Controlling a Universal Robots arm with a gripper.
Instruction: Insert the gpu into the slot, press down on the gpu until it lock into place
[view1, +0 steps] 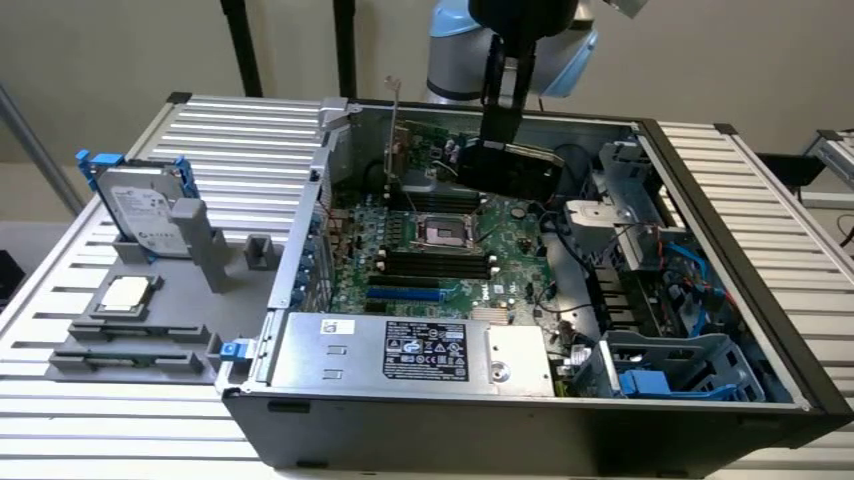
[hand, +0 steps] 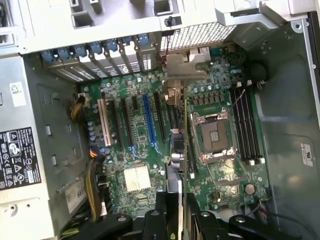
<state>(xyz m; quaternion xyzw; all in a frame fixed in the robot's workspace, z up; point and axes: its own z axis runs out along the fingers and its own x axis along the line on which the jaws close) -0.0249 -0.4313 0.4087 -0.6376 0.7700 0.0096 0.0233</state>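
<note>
Hovering at upper centre of the exterior view, the hand (view1: 501, 135) grips the gpu (view1: 518, 178), not yet seated in the slot (view1: 404, 296).

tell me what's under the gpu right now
The gpu hangs over the motherboard, near its CPU socket. The blue slot lies off to one side, uncovered. The strip of board directly beneath the card is hidden.
</note>
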